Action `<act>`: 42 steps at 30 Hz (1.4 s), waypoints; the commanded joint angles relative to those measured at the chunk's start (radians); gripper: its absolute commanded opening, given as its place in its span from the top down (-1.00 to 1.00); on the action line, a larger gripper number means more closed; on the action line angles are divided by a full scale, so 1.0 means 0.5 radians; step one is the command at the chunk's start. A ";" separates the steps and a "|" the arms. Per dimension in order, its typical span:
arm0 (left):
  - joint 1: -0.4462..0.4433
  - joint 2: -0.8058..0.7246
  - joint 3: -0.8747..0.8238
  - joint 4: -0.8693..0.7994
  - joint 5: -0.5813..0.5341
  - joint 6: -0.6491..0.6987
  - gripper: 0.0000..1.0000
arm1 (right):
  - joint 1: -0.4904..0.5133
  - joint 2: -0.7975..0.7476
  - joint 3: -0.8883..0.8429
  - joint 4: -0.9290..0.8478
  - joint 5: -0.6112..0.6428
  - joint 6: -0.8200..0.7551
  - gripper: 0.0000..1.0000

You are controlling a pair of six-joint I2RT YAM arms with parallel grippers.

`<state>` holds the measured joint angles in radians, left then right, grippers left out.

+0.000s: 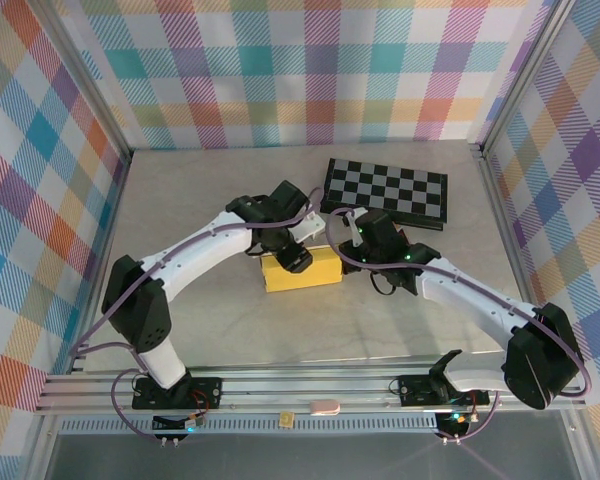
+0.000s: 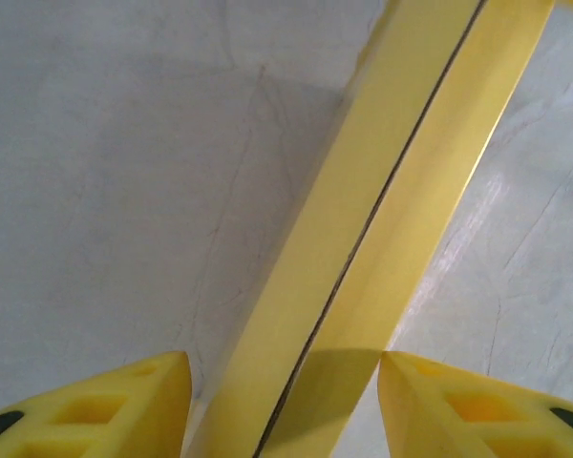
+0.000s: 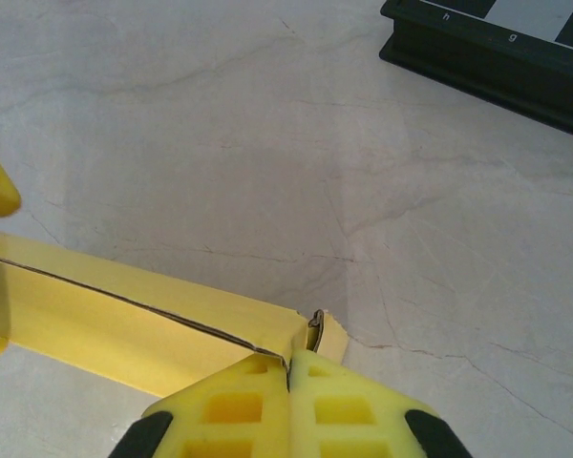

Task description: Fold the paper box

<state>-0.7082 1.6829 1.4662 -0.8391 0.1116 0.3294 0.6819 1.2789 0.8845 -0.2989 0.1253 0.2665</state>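
The paper box [image 1: 315, 272] lies near the middle of the table [image 1: 200, 200], just on the near side of the checkered board's [image 1: 385, 190] near-left corner. Its long axis runs roughly left to right across the table. From above it looks like a shallow yellow block, already partly formed.

The left gripper [image 2: 282, 410] hangs over the box's left-centre with its two yellow fingers [image 2: 124, 405] spread wide. In the left wrist view a long doubled wall of the box, with a dark seam down its length, passes up between them toward the upper right. Neither finger touches it.

The right gripper [image 3: 288, 382] sits at the box's right end with its fingers pressed together. It appears to be pinching the thin cardboard at that end corner, where a small tab curls up just beyond the tips. From there the box stretches away to the left, toward one finger of the left gripper at the left edge of the right wrist view.

The coming move likely turns on the straddle. The wall lies lengthwise in the gap of the left gripper, so closing would catch it across its thickness, not along its length. The left arm is nearer the middle of the wall, while the right arm steadies the end. If the right pinch slips, the light box could swing about on the smooth table.
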 commanded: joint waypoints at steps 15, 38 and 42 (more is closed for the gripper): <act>0.176 -0.462 -0.042 -0.398 -0.260 -0.565 0.01 | 0.081 0.068 0.032 -0.286 0.109 0.068 1.00; 0.382 -0.499 -0.411 -0.234 0.084 -1.004 -0.14 | 0.084 0.102 0.060 -0.320 0.105 0.070 1.00; 0.392 -0.462 -0.412 -0.169 0.139 -1.025 -0.06 | 0.084 0.102 0.057 -0.329 0.108 0.071 1.00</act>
<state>-0.5262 1.4429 1.2572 -0.9535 0.1417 -0.1650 0.7147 1.2995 0.9241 -0.3534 0.1871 0.2928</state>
